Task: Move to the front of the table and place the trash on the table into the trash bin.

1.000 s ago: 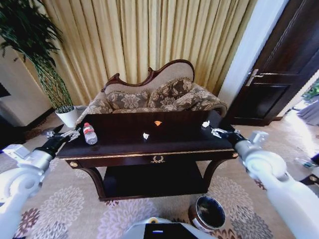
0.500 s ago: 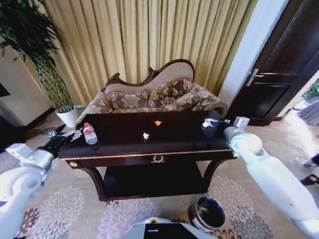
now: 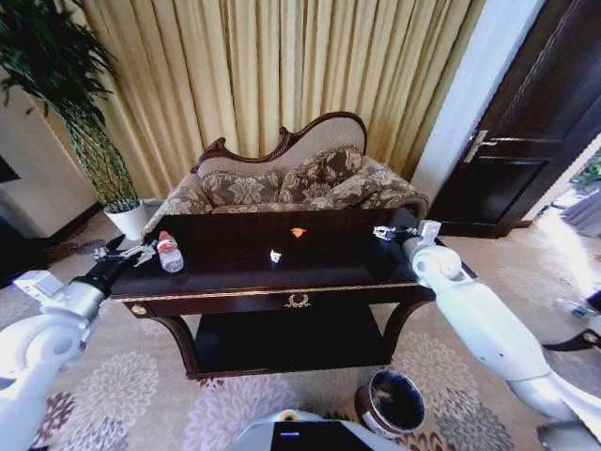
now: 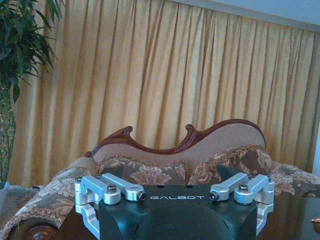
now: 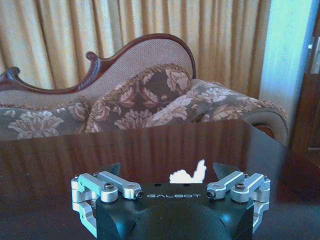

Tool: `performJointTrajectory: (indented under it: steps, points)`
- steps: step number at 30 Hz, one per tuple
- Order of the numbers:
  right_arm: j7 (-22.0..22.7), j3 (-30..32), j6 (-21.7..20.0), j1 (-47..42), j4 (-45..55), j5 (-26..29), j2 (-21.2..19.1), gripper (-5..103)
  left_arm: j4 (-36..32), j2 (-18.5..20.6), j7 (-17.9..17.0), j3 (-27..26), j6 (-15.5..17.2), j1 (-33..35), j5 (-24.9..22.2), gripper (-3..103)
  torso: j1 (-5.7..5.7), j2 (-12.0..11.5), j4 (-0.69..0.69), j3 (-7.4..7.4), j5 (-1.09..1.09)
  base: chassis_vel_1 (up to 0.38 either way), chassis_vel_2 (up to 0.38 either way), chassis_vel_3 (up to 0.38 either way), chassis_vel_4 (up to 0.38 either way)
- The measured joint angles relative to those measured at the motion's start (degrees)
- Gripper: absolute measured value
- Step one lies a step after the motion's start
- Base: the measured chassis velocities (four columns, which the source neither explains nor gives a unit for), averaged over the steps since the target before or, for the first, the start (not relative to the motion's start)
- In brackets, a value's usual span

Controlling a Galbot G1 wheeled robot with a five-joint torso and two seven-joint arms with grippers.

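Observation:
The dark glossy table [image 3: 230, 270] stands in front of me. On its left end stands a clear bottle [image 3: 169, 252] with a red cap, and my left gripper [image 3: 139, 253] hovers open just left of it, not touching. A small white scrap [image 3: 274, 256] and an orange scrap [image 3: 298, 232] lie mid-table. My right gripper [image 3: 382, 231] reaches over the table's right end and is open. In the right wrist view another white scrap [image 5: 189, 175] lies on the table top [image 5: 150, 145] just ahead of the spread fingers [image 5: 114, 169]. The round dark trash bin [image 3: 390, 402] sits on the carpet at the front right.
A carved patterned sofa [image 3: 291, 183] stands close behind the table, with gold curtains [image 3: 282, 66] beyond it. A potted plant [image 3: 127, 216] is at the left, a dark door [image 3: 535, 122] at the right. Patterned carpet lies open in front of the table.
My right arm has swung inward and forward, bringing its gripper from the table's right front corner over to the white scrap at the right end. The left arm has held still.

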Motion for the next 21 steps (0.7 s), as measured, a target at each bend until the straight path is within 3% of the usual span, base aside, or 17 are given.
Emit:
performJointTrajectory:
  steps: [19, 21]
  points:
    - [-0.4, -1.6, -0.3, 0.0, -2.0, -2.4, 0.6, 101, 1.1, -0.4, 1.1, -0.2, -0.6, 0.2, 0.1, 100, 0.0, 0.0, 0.0, 0.0, 0.0, 0.0, 0.0, 0.0, 0.0]
    - [-0.1, -1.7, -0.2, 0.0, -2.1, -2.9, 0.7, 92, 1.1, -0.4, 1.2, -0.2, -0.7, 0.2, 0.1, 100, 0.0, 0.0, 0.0, 0.0, 0.0, 0.0, 0.0, 0.0, 0.0]
